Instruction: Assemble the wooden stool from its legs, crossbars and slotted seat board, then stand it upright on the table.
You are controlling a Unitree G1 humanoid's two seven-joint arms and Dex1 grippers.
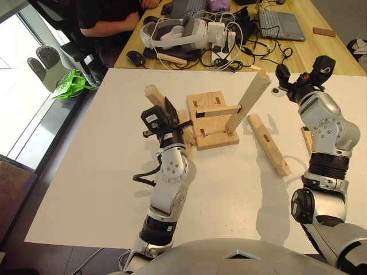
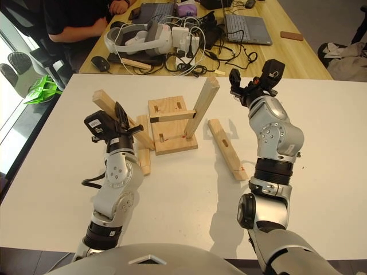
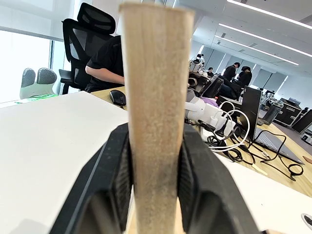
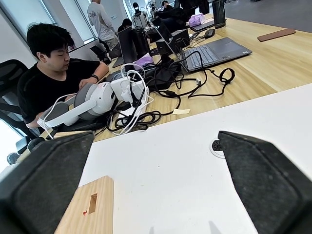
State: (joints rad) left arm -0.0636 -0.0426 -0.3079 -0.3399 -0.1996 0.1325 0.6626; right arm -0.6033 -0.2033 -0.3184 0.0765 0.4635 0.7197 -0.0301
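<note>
Stool parts look like stiff, light squared timber, best gripped across the flat faces. The left pincer (image 2: 127, 121) is clamped that way on one leg (image 3: 156, 73), with another wooden piece (image 2: 144, 161) lying on the desk (image 1: 86, 172) just below it. Right of that pincer the slotted seat board (image 1: 209, 102) lies flat, an upright leg (image 1: 250, 98) and a crossbar (image 1: 221, 112) fitted to it. A loose leg (image 1: 269, 143) lies between the board and the right pincer (image 2: 253, 80), which is spread wide and empty.
</note>
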